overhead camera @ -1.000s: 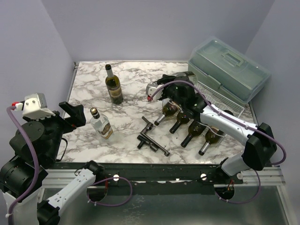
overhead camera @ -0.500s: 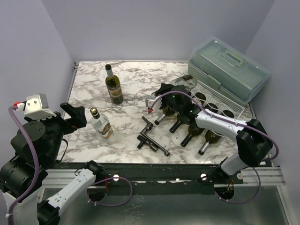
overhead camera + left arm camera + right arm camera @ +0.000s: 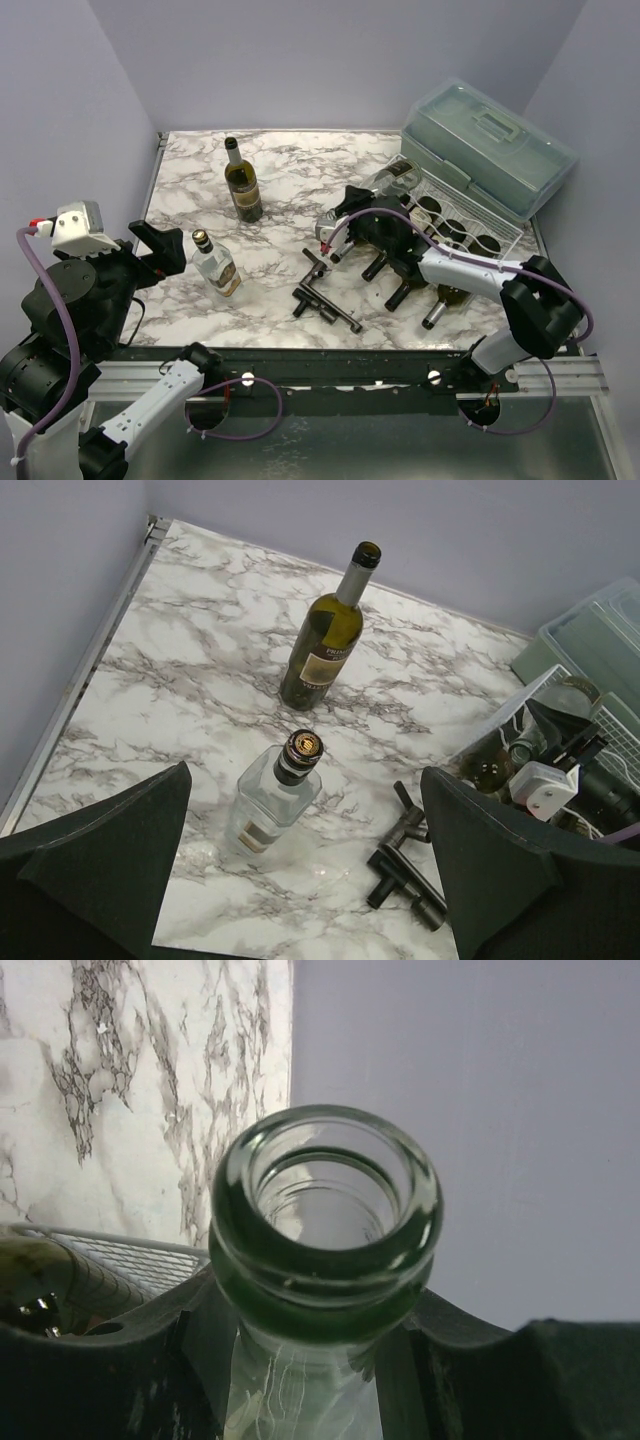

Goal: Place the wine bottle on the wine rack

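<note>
Clamping one wine bottle [image 3: 392, 180], right fingers [image 3: 480, 1360] hang above wine rack [image 3: 478, 222]; left fingers [image 3: 110, 850] spread.

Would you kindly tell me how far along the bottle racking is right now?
Done: dark bottles lie in the wire rack, necks outward. In hand: the right gripper grips a green glass bottle by the neck at the rack's left end, not yet released. Left: a wine bottle and a clear bottle stand on the table; the left gripper is open.
</note>
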`<action>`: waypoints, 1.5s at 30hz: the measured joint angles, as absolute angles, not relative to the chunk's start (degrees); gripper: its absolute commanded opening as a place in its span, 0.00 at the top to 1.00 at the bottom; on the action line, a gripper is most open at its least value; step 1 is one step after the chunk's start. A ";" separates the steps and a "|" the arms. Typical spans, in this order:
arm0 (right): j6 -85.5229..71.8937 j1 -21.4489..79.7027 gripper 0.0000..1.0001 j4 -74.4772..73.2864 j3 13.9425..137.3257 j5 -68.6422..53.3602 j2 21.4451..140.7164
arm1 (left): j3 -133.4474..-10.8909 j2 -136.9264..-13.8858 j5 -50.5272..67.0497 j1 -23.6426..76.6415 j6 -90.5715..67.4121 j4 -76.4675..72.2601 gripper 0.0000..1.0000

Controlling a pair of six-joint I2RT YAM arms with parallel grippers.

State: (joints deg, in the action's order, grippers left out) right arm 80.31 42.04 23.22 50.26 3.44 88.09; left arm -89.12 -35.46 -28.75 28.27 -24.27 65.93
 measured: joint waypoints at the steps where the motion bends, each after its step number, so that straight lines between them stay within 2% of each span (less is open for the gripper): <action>1: 80.18 42.04 0.57 23.68 49.58 3.27 87.77 | -89.12 -35.46 -28.71 28.27 -24.38 65.93 0.01; 10: 78.13 42.04 0.46 24.05 46.72 1.69 85.84 | -88.99 -35.46 -27.68 28.27 -24.80 65.93 0.01; 21: 75.88 41.93 0.41 21.52 45.84 0.75 85.84 | -87.94 -35.40 -27.44 28.27 -25.06 66.17 0.01; 30: 73.52 41.85 0.21 22.41 43.03 0.75 86.54 | -87.94 -35.27 -27.44 28.27 -25.10 66.22 0.01; 32: 72.49 41.71 0.01 22.48 42.85 0.75 86.61 | -87.94 -35.27 -27.44 28.27 -25.10 66.22 0.01; 45: 68.71 41.50 0.01 20.58 42.89 -1.21 85.89 | -87.64 -35.24 -27.44 28.27 -25.32 66.24 0.01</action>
State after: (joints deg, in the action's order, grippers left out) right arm 68.71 41.50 20.58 42.89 -1.21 85.89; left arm -87.64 -35.24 -27.44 28.27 -25.32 66.24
